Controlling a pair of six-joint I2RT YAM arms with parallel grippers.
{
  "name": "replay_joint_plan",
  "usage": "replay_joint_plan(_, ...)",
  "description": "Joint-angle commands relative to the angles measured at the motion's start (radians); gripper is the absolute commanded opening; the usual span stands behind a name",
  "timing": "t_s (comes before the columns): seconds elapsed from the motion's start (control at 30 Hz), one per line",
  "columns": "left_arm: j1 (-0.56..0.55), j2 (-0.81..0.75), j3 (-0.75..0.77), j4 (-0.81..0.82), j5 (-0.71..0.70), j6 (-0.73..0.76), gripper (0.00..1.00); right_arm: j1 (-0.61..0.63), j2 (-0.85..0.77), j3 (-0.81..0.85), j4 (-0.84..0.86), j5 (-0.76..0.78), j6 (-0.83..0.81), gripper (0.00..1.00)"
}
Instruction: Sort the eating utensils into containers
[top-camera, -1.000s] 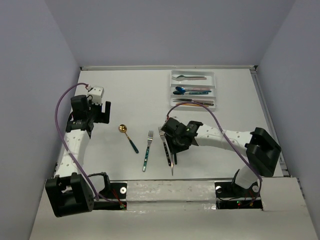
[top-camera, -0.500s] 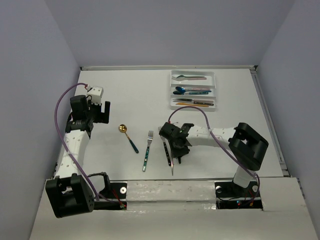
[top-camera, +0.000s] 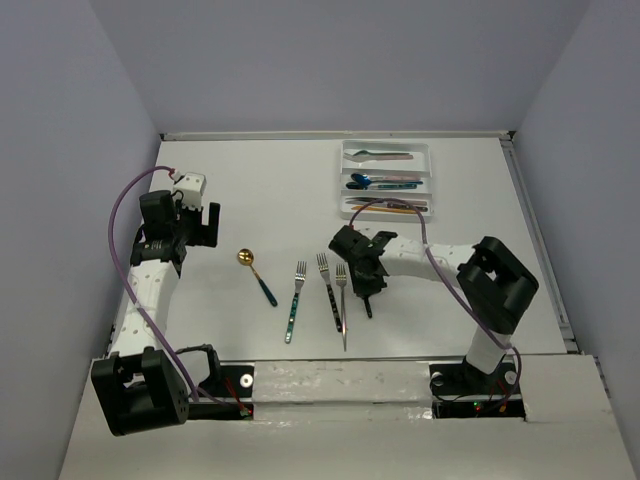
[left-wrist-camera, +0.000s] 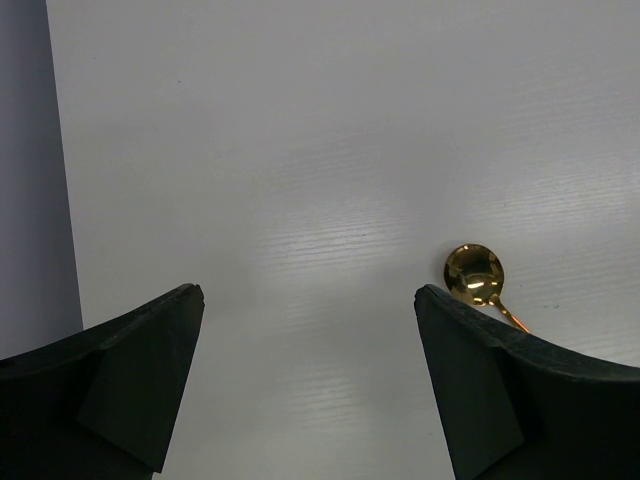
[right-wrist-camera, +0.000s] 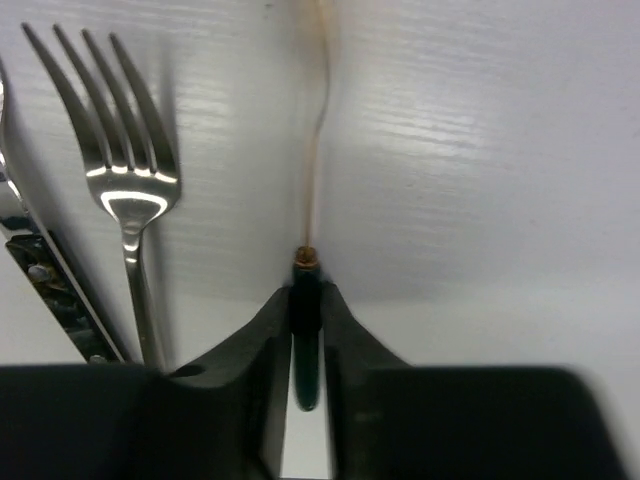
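My right gripper (right-wrist-camera: 305, 300) is shut on the dark handle of a slim gold utensil (right-wrist-camera: 314, 170), seen edge-on, low over the table. In the top view this gripper (top-camera: 365, 285) is just right of a silver fork (top-camera: 342, 300) and a dark-handled fork (top-camera: 328, 290). The silver fork (right-wrist-camera: 125, 190) also shows in the right wrist view. A teal-handled fork (top-camera: 294, 300) and a gold spoon (top-camera: 256, 275) lie further left. The white tray (top-camera: 433, 180) at the far right holds several utensils. My left gripper (top-camera: 195, 215) is open and empty, with the gold spoon's bowl (left-wrist-camera: 474, 274) by its right finger.
The white table ends in grey walls at the left, far and right sides. The right arm's elbow (top-camera: 500, 280) stands at the right of the table. A purple cable (top-camera: 120, 230) loops along the left arm.
My right gripper has shifted a little right and farther from the forks, uncovering the two forks beside it. Its elbow has swung. The left arm has not moved.
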Motion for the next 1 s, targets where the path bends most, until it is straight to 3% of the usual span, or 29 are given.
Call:
replay_joint_plan(0.0,0.007,-0.011,-0.012,0.009,0.012,0.011,0.99,-0.014,0.064,-0.053,0.038,0.086,-0.057,0.02)
replay_joint_plan(0.2,0.007,0.007,-0.015,0.017,0.015,0.013,0.99,-0.014,-0.045,-0.05,0.044,0.148,-0.236,0.0)
replay_joint_plan(0.3,0.007,0.017,-0.015,0.041,0.013,0.022,0.99,-0.014,-0.17,0.005,0.095,0.303,-0.447,0.0)
replay_joint_plan(0.37,0.005,0.024,-0.011,0.053,0.027,0.027,0.99,-0.014,-0.212,0.06,0.167,0.359,-0.693,0.0)
replay_joint_plan(0.43,0.004,0.04,0.005,0.067,0.053,0.023,0.99,-0.03,-0.238,0.083,0.347,0.388,-0.968,0.0)
replay_joint_plan(0.5,0.004,0.053,0.02,0.073,0.073,0.016,0.99,-0.071,-0.223,0.138,0.516,0.373,-1.122,0.0)
replay_joint_plan(0.7,-0.001,0.073,0.005,0.132,0.224,0.045,0.99,-0.307,0.011,0.374,0.768,0.179,-1.677,0.0)
replay_joint_plan(0.83,-0.05,0.125,0.019,0.161,0.314,0.037,0.99,-0.411,0.241,0.602,0.773,0.134,-1.86,0.0)
replay_joint_plan(0.97,-0.146,0.173,0.026,0.201,0.3,0.037,0.99,-0.465,0.409,0.735,0.776,0.095,-1.988,0.0)
